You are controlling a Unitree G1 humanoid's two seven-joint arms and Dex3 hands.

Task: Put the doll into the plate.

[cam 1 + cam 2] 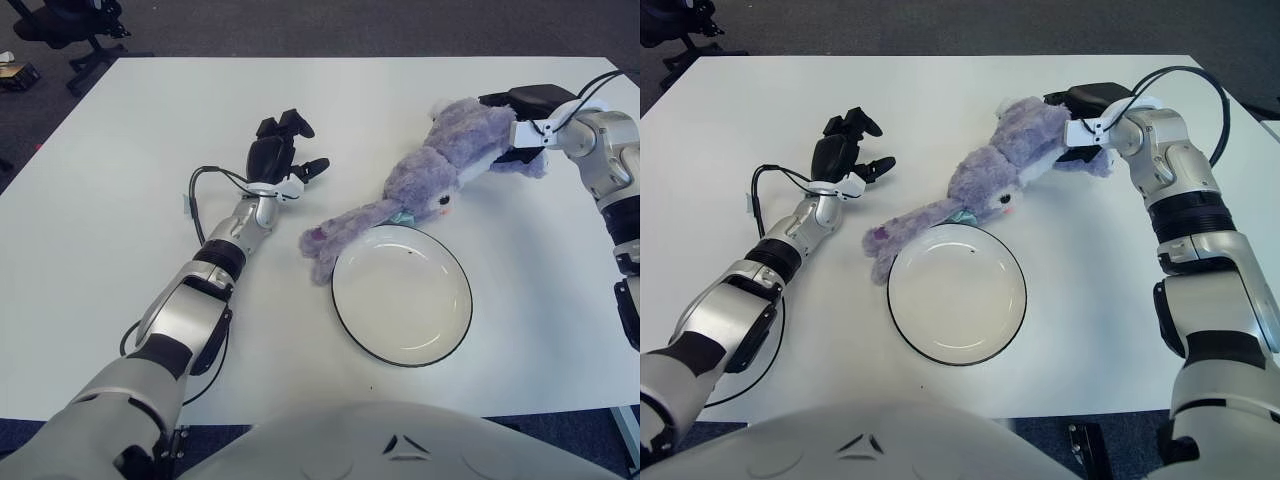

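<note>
While right robot hand (1088, 120) grips doll (425, 180), ears overlapping plate (440, 345) rim, left robot hand (277, 155) idle, fingers spread

No text, label, brand, number or sign can be read in either view. The white rectangular desk (120, 150), the round white plate with a thin black rim (402, 357), the purple plush doll (430, 175) and the grey shells of the robot's arms all show plain surfaces. A small dark triangular marking on the robot's grey chest at the near edge carries no legible characters.
</note>
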